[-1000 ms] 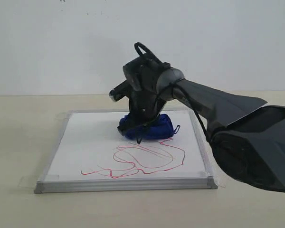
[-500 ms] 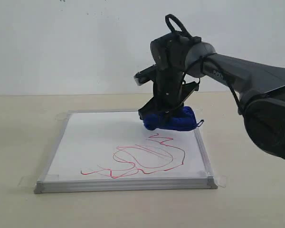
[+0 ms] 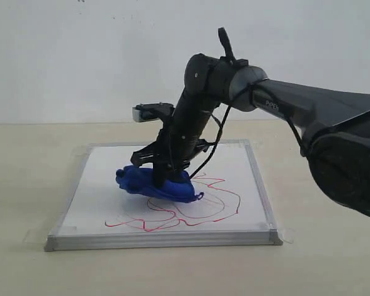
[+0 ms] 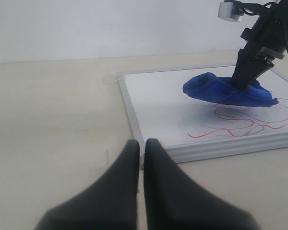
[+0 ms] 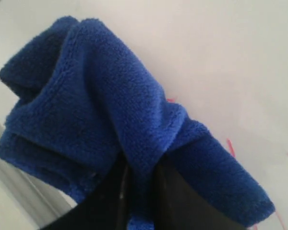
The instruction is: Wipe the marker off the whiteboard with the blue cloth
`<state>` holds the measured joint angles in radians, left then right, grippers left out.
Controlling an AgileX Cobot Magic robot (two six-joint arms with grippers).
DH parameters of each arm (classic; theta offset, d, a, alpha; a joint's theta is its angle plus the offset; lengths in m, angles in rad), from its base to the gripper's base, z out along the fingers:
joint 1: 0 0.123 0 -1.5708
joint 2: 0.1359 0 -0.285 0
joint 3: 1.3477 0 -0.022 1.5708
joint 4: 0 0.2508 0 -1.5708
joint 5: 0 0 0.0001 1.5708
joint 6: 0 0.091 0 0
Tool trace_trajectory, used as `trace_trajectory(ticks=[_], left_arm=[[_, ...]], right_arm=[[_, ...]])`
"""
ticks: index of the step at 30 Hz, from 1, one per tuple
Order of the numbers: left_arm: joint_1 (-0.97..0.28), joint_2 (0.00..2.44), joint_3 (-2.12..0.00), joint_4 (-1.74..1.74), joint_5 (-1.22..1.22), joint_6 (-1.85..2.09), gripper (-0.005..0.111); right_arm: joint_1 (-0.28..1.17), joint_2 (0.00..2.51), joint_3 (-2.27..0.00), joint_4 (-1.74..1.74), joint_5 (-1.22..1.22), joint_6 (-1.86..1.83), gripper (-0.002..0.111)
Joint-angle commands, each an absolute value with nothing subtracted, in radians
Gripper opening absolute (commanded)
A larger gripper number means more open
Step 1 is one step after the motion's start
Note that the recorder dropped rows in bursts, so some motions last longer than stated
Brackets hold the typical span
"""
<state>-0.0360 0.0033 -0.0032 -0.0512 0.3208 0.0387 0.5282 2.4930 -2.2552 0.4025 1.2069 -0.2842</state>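
The whiteboard lies flat on the table, its silver frame taped at the corners. Red marker scribbles loop across its near half. My right gripper is shut on the bunched blue cloth, holding it just above the board over the upper left part of the scribble. In the right wrist view the blue cloth fills the frame, pinched between the dark fingers, with bits of marker beside it. My left gripper is shut and holds nothing, hovering just off the whiteboard corner; it also sees the cloth.
The beige table surrounds the board, with a pale wall behind. The right arm reaches in from the right over the board's far right corner.
My right gripper has swept the cloth from the board's far right side to the left and nearer, to just above the upper left part of the scribble.
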Motion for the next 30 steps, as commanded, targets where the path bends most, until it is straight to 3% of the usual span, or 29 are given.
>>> trace_trajectory(ticks=[1, 8, 12, 16, 23, 27, 30], left_arm=[[-0.043, 0.0, 0.0, -0.063, 0.317, 0.043, 0.004], [-0.043, 0.0, 0.0, -0.063, 0.317, 0.043, 0.004], [-0.043, 0.0, 0.0, -0.063, 0.317, 0.043, 0.004], [-0.043, 0.0, 0.0, -0.063, 0.317, 0.043, 0.004], [-0.043, 0.0, 0.0, -0.063, 0.317, 0.043, 0.004], [-0.043, 0.0, 0.0, -0.063, 0.317, 0.043, 0.004], [-0.043, 0.0, 0.0, -0.063, 0.317, 0.043, 0.004]], right_arm=[[0.527, 2.512, -2.253, 0.289, 1.181, -0.29, 0.0], [0.527, 2.582, -2.253, -0.401, 1.221, 0.136, 0.0], [0.527, 2.58, -2.253, -0.541, 1.221, 0.184, 0.0], [0.527, 2.58, -2.255, -0.356, 1.221, 0.083, 0.0], [0.53, 2.582, -2.255, 0.504, 1.221, -0.354, 0.0], [0.539, 2.582, -2.255, 0.422, 1.221, -0.312, 0.0], [0.539, 2.582, -2.255, 0.084, 1.221, -0.155, 0.0]])
